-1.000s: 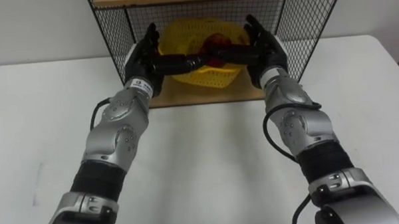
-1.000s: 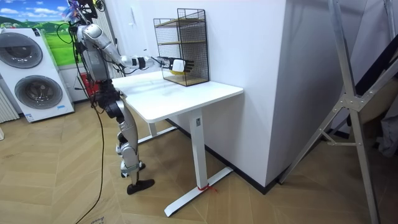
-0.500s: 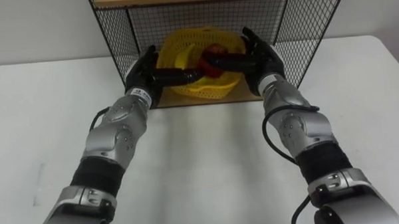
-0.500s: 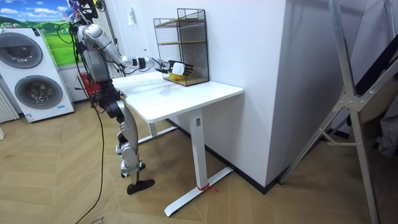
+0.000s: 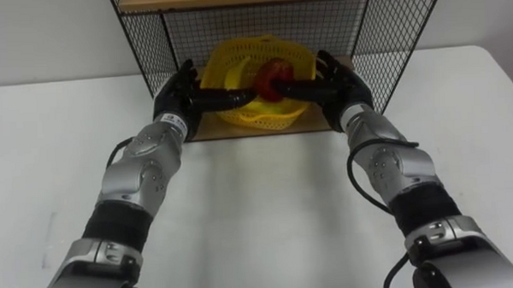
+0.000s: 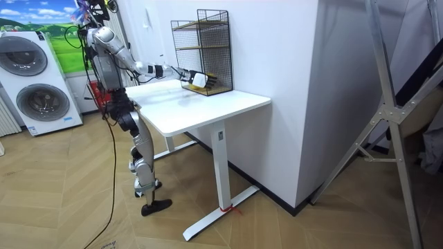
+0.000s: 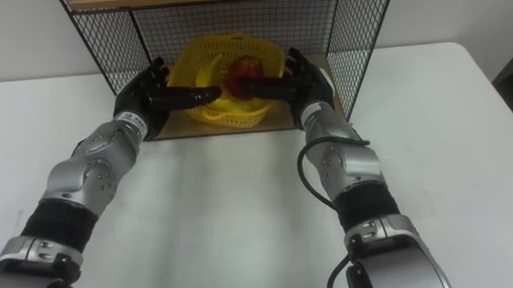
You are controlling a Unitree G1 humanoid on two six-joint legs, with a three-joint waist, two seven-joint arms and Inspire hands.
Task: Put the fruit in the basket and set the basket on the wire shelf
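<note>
Yellow basket [image 5: 257, 112] in bottom bay of wire shelf [image 5: 148, 41], mouth tilted toward robot, long axis side to side. Red fruit [image 5: 270, 78] and banana [image 5: 227, 77] inside. Left hand [image 5: 179, 95] and right hand [image 5: 347, 85] flank it, fingers straight across front rim. Mesh walls close beside both wrists. White table [image 5: 259, 212] beneath.

- Basket [image 5: 277, 113]: near rim crossed by the left hand [image 5: 174, 97] and right hand [image 5: 347, 88]; both sides flanked by their palms.
- Red fruit [image 5: 271, 73]: lower part hidden behind the hands; kind unclear.
- Shelf [image 5: 391, 38]: top cut off above the hands.
- Room view: hands and basket too small to tell apart.
</note>
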